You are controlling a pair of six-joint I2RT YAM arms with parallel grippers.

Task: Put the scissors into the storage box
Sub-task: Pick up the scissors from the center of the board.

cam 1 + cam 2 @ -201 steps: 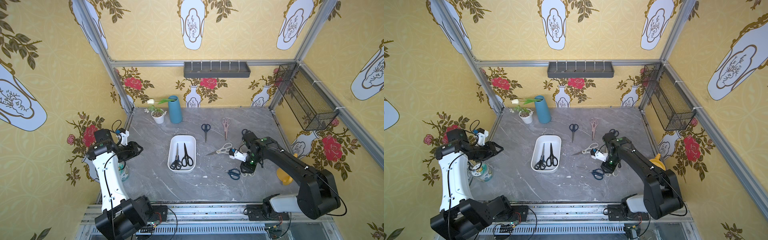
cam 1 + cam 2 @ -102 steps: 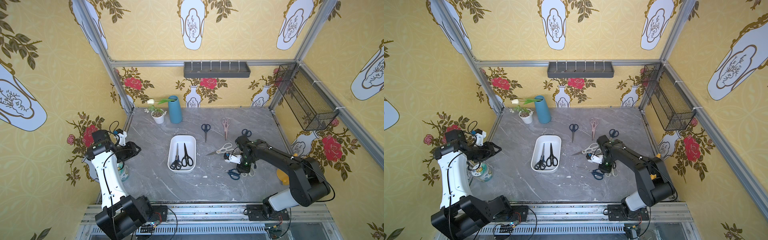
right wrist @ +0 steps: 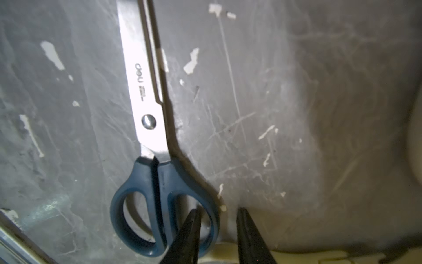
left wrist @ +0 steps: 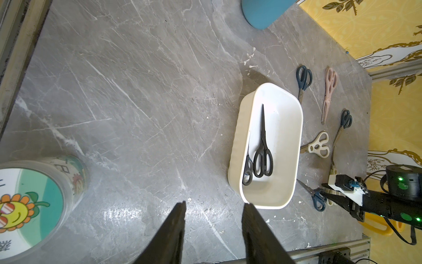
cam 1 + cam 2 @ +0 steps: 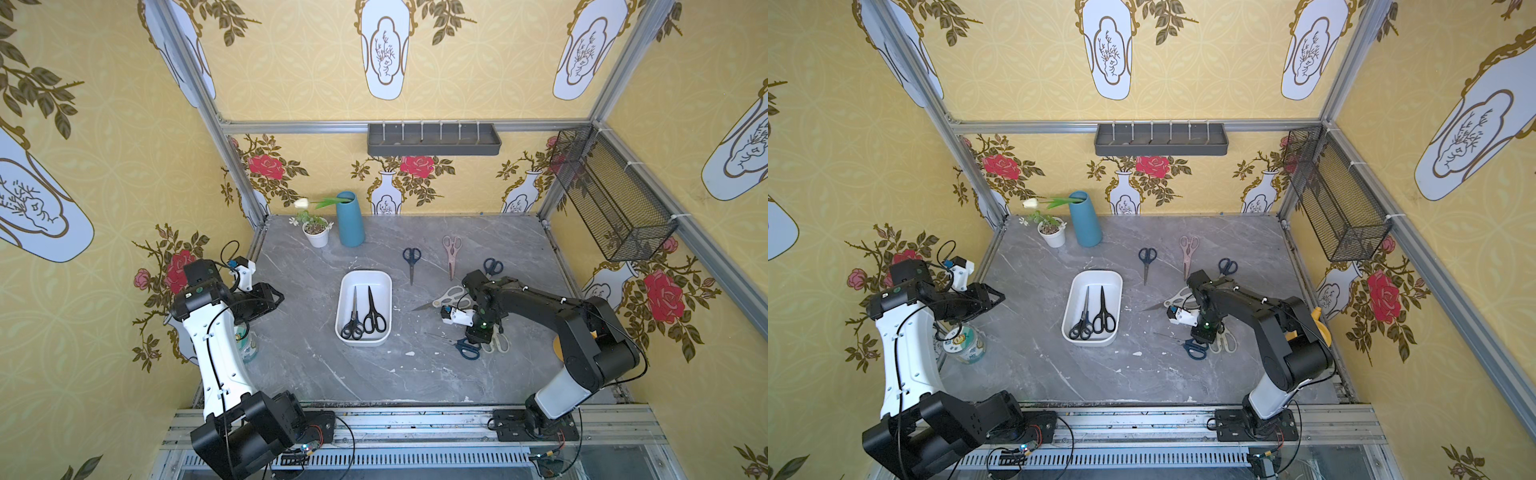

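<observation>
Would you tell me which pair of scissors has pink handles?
The long pink pair, lying between two navy-handled pairs; all the others are black, navy or cream.

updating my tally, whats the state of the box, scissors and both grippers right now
storage box, holds two black scissors
blue scissors, flat on table, blades shut
right gripper, open, jaws astride that pair's handle loop
left gripper, open, empty
pink scissors, flat on table, blades shut
</observation>
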